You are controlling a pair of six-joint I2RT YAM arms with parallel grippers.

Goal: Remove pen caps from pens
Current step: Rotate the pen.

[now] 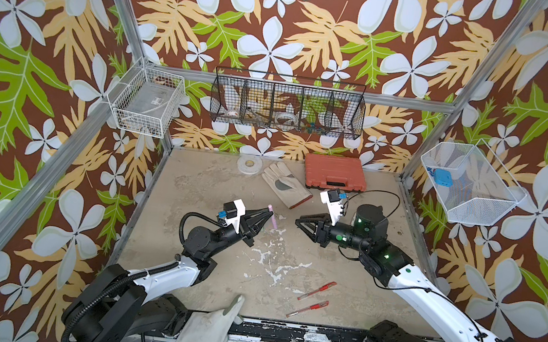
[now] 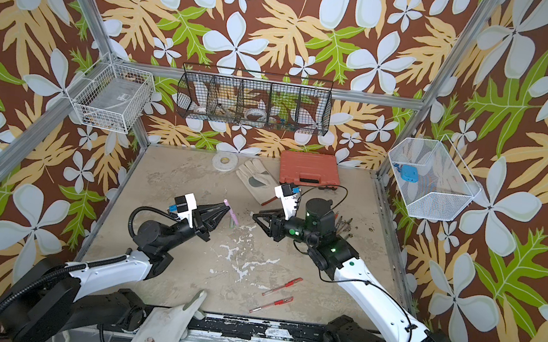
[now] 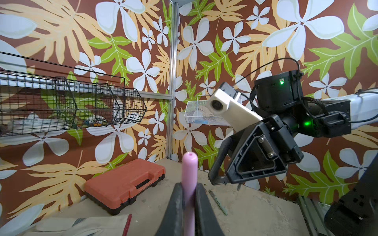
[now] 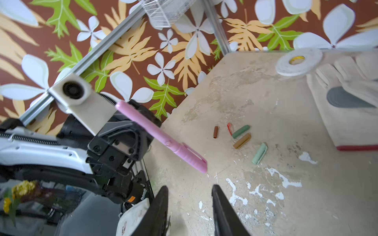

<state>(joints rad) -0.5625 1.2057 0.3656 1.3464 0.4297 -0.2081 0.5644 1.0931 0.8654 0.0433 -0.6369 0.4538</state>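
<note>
My left gripper (image 1: 269, 212) (image 3: 189, 185) is shut on the barrel of a pink pen (image 1: 272, 218) (image 3: 189, 173) and holds it off the table. Its pink cap (image 4: 190, 156) is on and points at my right gripper (image 1: 298, 221) (image 4: 189, 188). That gripper is open and empty, a short gap from the cap's tip. Several loose pen caps lie on the table beyond: dark red (image 4: 215, 132), dark green (image 4: 241, 131), brown (image 4: 242, 141), pale green (image 4: 259, 153). Two capped red gel pens (image 1: 317, 291) (image 1: 307, 308) lie near the front.
An orange case (image 1: 334, 172), a work glove (image 1: 285, 184) and a tape roll (image 1: 249, 166) sit at the back of the table. Another glove (image 1: 210, 327) hangs over the front edge. A pale green pen (image 3: 217, 202) lies under the right arm. Wire baskets hang on the walls.
</note>
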